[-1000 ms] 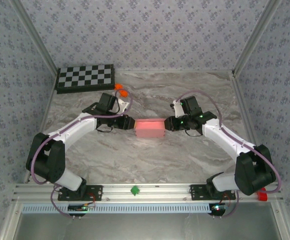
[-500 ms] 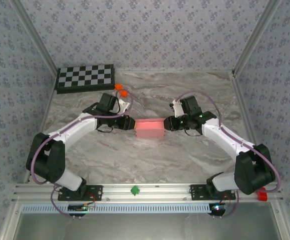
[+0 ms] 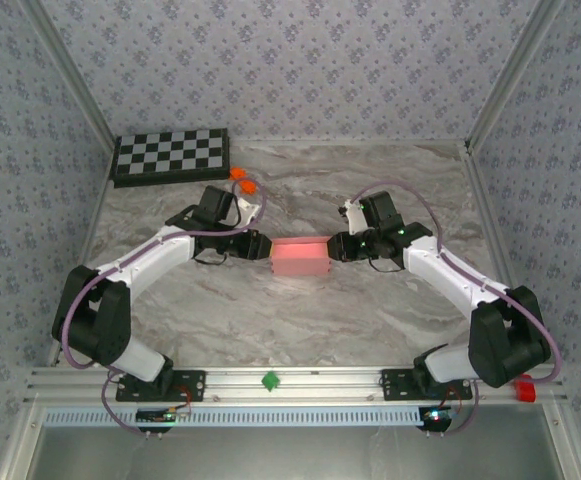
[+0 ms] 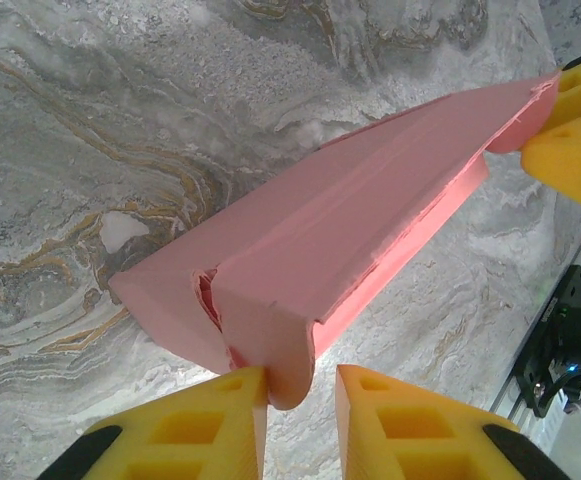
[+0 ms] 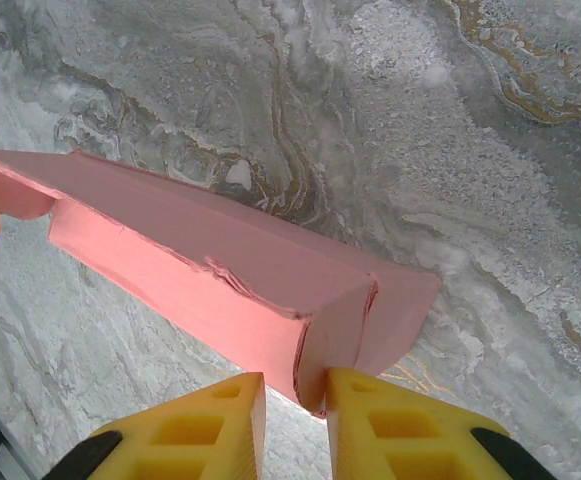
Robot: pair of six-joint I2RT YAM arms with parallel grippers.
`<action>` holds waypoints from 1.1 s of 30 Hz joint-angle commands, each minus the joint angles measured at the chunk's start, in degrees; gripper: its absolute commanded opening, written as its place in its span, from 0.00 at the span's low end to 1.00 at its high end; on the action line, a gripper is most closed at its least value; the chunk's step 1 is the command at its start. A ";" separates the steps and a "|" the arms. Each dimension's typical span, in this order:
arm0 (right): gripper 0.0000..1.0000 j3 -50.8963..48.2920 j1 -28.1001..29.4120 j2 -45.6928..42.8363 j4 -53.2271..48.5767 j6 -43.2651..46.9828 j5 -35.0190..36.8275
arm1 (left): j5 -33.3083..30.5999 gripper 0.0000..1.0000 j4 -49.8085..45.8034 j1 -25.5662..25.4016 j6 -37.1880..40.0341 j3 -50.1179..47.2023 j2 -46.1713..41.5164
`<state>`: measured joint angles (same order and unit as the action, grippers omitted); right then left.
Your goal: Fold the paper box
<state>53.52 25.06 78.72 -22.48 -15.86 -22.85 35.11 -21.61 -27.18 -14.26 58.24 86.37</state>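
The pink paper box point(image 3: 300, 257) lies folded into a long shape with raised walls at mid-table, with one gripper at each end. My left gripper point(image 3: 260, 246) is at its left end. In the left wrist view the rounded end flap of the box point(image 4: 350, 230) pokes between the yellow fingers point(image 4: 220, 420). It touches the left one, with a gap to the right one, so the left gripper point(image 4: 301, 390) is open. My right gripper point(image 3: 336, 247) is at the right end. There the box's point(image 5: 220, 260) end flap leans on the right finger point(image 5: 390, 420), clear of the left one, and the right gripper point(image 5: 295, 385) is open.
A checkerboard point(image 3: 171, 155) lies at the back left, with something small and orange just to the right of it. The marble table point(image 3: 300, 320) is bare between the box and the near rail. A green piece point(image 3: 268, 380) sits on the rail.
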 commanded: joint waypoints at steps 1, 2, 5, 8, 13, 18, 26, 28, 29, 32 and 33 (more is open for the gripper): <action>0.24 1.26 0.40 0.52 -0.10 -0.62 -1.14 | 1.72 0.24 1.26 -0.46 -0.50 1.76 0.29; 0.24 1.24 0.40 0.63 -0.10 -0.61 -1.14 | 1.79 0.24 1.35 -0.49 -0.59 1.79 0.27; 0.24 1.29 0.44 0.58 -0.11 -0.65 -1.14 | 1.98 0.24 1.46 -0.49 -0.72 1.69 0.36; 0.24 1.54 0.45 0.60 -0.07 -0.65 -1.14 | 1.98 0.24 1.48 -0.48 -0.70 1.70 0.43; 0.24 1.72 0.56 0.60 0.00 -0.83 -1.26 | 1.55 0.24 1.04 -0.48 -0.50 1.54 0.73; 0.24 1.96 0.66 0.70 -0.12 -0.79 -1.27 | 1.02 0.24 0.61 -0.59 -0.25 1.45 1.15; 0.24 2.47 0.86 1.15 -0.37 -0.75 -1.67 | 0.57 0.24 0.21 -0.86 0.02 1.53 1.48; 0.24 2.54 0.93 1.38 -0.47 -0.74 -1.58 | 0.48 0.24 0.13 -0.84 0.11 1.66 1.52; 0.24 2.59 0.87 1.45 -0.57 -0.76 -1.66 | 0.48 0.24 0.07 -0.86 0.19 1.68 1.45; 0.24 2.69 1.01 1.79 -0.59 -0.80 -1.61 | 0.35 0.24 0.03 -0.80 0.20 1.65 1.47; 0.24 2.73 1.09 1.87 -0.68 -0.76 -1.56 | 0.31 0.24 -0.08 -0.77 0.28 1.69 1.44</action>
<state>54.59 25.45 79.96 -22.50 -16.08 -23.03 35.07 -21.02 -27.55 -14.63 58.24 87.44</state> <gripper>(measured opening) 0.237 0.239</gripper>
